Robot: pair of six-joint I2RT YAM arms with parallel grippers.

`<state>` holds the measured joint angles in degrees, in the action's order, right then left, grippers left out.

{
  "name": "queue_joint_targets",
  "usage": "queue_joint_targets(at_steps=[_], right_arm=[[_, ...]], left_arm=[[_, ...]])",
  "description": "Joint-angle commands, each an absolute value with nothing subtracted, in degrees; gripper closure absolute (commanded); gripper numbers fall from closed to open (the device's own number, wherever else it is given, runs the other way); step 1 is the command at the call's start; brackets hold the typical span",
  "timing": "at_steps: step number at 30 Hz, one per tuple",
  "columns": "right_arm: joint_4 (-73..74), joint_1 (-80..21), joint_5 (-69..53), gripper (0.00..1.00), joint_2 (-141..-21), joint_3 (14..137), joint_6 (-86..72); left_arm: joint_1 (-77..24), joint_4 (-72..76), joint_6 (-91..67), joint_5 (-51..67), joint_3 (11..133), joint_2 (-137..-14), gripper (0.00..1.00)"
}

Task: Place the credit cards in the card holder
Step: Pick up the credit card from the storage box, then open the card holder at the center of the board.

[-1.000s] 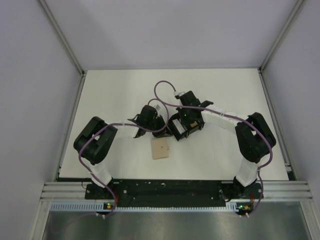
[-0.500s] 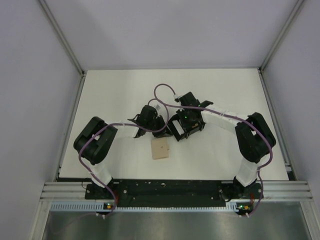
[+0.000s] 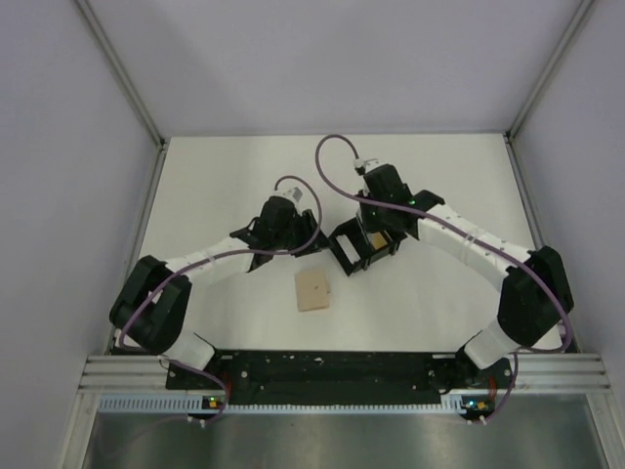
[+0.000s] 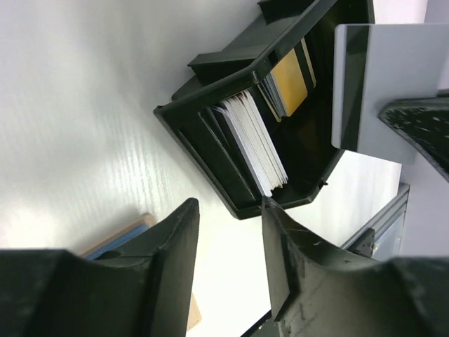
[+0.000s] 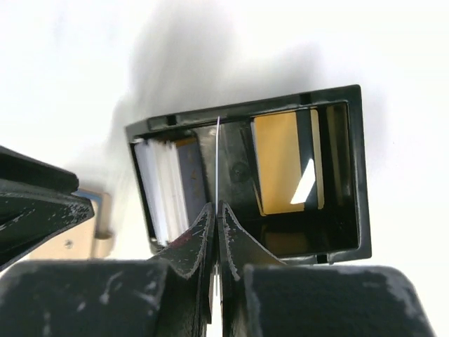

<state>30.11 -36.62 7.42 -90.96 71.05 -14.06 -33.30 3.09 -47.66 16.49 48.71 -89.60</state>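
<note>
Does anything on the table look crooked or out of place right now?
Only the black tray sits skewed to the table edges, cards leaning inside. The card holder lies flat; nothing spilled or damaged.

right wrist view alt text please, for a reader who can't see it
The right gripper pinches a thin card edge-on above an open black tray. The tray holds a stack of white cards on the left and a yellow-orange card on the right; the tan card holder lies at the left edge.

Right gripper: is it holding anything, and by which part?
The right gripper pinches a pale card by one edge, held edge-on above the black tray.
</note>
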Motion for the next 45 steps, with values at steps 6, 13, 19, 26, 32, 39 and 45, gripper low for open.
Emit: queue_joint_targets(at_steps=[6,13,19,26,32,39,45], right_arm=[[24.5,-37.5,-9.1,1.00,-80.5,66.9,-24.4],[21.5,-46.1,-6.2,1.00,-78.0,61.4,-28.6],[18.3,-52.5,-0.7,1.00,-77.7,57.9,-33.6],[16.2,-55.8,3.4,1.00,-80.2,57.5,-38.1],[15.2,-58.7,7.3,1.00,-85.2,59.3,-41.1],[18.5,-58.0,16.8,1.00,-83.9,56.1,-43.3],[16.8,-57.5,14.7,1.00,-83.4,52.6,-43.5]], left_arm=[[-33.2,-12.4,-46.5,-2.6,45.3,-75.4,0.39],[-33.2,-20.6,-49.8,-9.9,37.6,-64.4,0.25],[-33.1,-21.8,-51.9,-12.1,32.9,-59.1,0.09],[-33.1,-20.2,-53.2,-9.8,29.0,-57.5,0.09],[-33.2,-16.7,-53.5,-9.1,25.4,-57.0,0.10],[-33.2,-14.0,-51.8,-6.7,23.8,-57.6,0.13],[-33.2,-12.1,-51.0,-5.1,23.9,-58.6,0.13]])
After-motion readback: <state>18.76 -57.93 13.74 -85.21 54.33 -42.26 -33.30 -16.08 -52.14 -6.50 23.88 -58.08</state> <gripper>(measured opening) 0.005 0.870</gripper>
